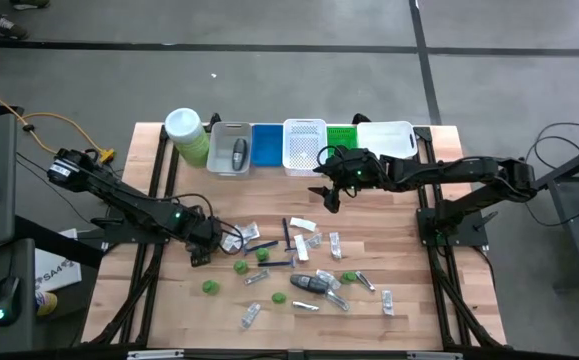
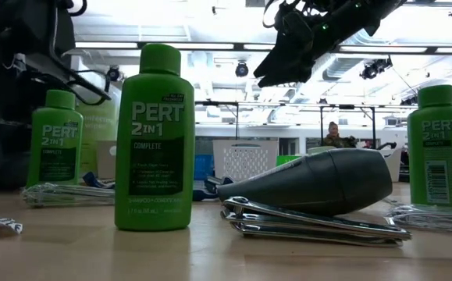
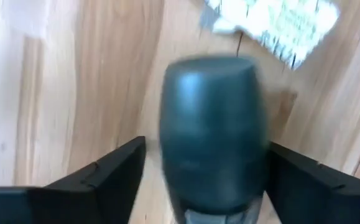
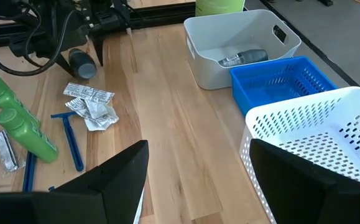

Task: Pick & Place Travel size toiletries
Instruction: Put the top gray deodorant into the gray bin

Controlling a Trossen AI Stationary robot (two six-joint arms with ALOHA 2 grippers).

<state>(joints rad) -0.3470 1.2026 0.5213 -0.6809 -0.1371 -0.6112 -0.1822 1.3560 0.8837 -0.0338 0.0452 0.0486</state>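
Pale wooden planks with a fine lengthwise grain form the bench (image 1: 409, 250), and the white perforated basket (image 1: 304, 145) in the row of bins at its far edge serves as the landmark. Left of that basket sit a blue slotted bin (image 1: 266, 143) and a smooth grey bin (image 1: 230, 148) that holds one dark oblong piece; right of it is a green bin (image 1: 341, 135). The travel size toiletries (image 1: 309, 275) lie scattered on the planks well in front of the basket: small glossy green bottles (image 2: 154, 136) with rounded caps, crinkled clear sachets (image 4: 89, 106), thin blue razor-like sticks (image 4: 68, 140) and a matte dark grey rounded piece (image 2: 319, 181) lying behind flat metal clippers. The left gripper (image 1: 201, 248) is low over the bench, well to the front left of the basket; its jaws stand apart, one on either side of a smooth, dark, barrel-shaped piece (image 3: 212, 130), and a grip cannot be confirmed. The right gripper (image 1: 329, 196) hangs in the air just in front of the basket, jaws apart and holding nothing.
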